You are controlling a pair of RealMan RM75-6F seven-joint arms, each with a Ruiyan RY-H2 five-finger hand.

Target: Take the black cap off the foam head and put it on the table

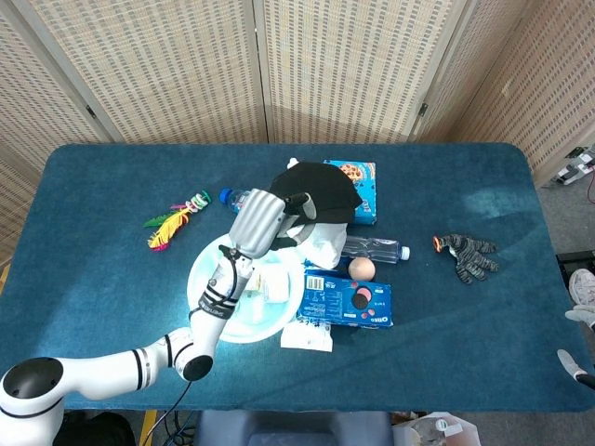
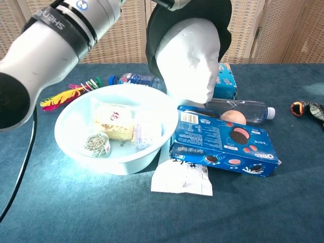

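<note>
The black cap (image 1: 318,189) sits on the white foam head (image 1: 325,243), which stands mid-table; in the chest view the cap (image 2: 225,30) wraps the top and sides of the foam head (image 2: 190,55). My left hand (image 1: 263,221) is up against the cap's left side, with fingertips (image 1: 299,199) touching its edge. Whether they pinch the fabric is hidden. In the chest view only the left forearm (image 2: 61,35) crosses the top left. The right hand's fingertips show only at the right edge of the head view.
A white bowl (image 2: 71,142) with snack packs stands below the left hand. Beside the foam head lie an Oreo box (image 2: 223,144), a water bottle (image 2: 243,109), a peach-coloured ball (image 1: 362,268) and a white packet (image 2: 183,179). Feather toy (image 1: 170,228) to the left, striped glove (image 1: 469,253) to the right.
</note>
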